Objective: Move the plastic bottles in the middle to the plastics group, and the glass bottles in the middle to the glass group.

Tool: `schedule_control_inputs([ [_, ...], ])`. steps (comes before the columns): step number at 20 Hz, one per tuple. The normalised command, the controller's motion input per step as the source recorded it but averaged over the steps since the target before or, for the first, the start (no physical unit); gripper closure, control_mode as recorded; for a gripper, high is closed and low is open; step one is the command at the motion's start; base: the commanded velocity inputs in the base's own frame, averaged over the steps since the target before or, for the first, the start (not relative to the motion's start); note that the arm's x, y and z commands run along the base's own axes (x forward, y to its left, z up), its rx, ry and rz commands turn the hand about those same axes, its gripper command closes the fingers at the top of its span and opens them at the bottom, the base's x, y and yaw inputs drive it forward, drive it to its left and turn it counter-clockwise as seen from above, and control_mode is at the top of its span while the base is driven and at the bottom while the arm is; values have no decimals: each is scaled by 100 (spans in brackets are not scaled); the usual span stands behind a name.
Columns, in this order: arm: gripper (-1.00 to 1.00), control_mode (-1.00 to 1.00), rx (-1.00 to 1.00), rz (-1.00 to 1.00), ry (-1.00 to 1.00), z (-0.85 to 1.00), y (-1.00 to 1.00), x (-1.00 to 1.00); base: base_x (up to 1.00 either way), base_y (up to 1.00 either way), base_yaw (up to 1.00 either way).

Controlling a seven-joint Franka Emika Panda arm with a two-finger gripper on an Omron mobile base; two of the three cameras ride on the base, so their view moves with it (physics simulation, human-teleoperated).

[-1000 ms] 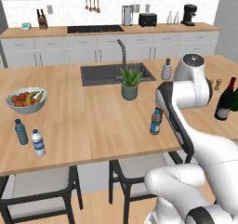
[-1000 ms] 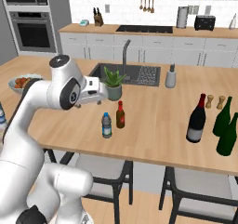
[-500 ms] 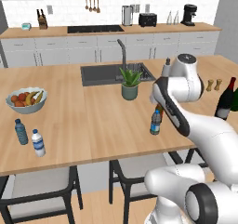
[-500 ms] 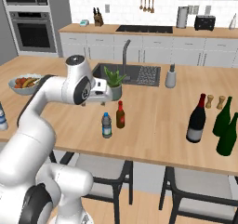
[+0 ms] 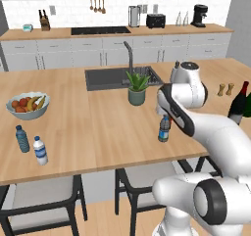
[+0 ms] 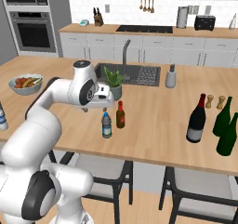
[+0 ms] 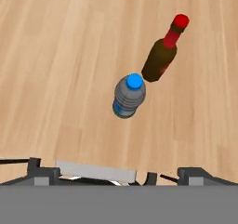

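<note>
Wooden island counter (image 6: 153, 121) carries everything, and the risk now is mainly about crowding. Gripper (image 6: 106, 99) hangs above the small grey water bottle (image 6: 106, 125), jaws spread fully wide, holding nothing. In the hand view the bottle (image 7: 129, 95) sits a bit above the centre, w/ the brown bottle (image 7: 162, 56) just beside it, a small gap between them at the base.

What can go wrong:
- Brown bottle w/ red top (image 6: 120, 115) stands very near the target. If the open fingers come down w/o being turned the right way, one finger can land on it or knock it over. It is narrow and tall, so I think it tips easily.
- Water bottle is not centred between the finger tips in the hand view. A straight descent may push the cap sideways and not straddle it; a light plastic bottle will probably fall and roll.
- Potted plant (image 5: 137, 87) is near behind, so a wide swing after lifting could brush the leaves.
- Destination is far: the plastics group, blue bottle (image 5: 22, 138) and white-capped bottle (image 5: 40, 150), stands at the left end of the counter by the fruit bowl (image 5: 27, 105). A weak grip on a smooth round body may slip during a long carry.
- Tall wine bottle (image 6: 196, 119) and green bottles (image 6: 224, 125) are well apart, no danger yet.
</note>
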Motion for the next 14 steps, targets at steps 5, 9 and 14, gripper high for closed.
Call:
schedule_control_inputs([
  [5, -100, -100, 1, 0, 0, -44, 0, 18, 0, 0, 0],
  [9, -100, -100, 1, 0, 0, -24, 0, 34, 0, 0, 0],
  [14, -100, -100, 0, 0, 1, 0, -8, 46, 0, 0, 0],
])
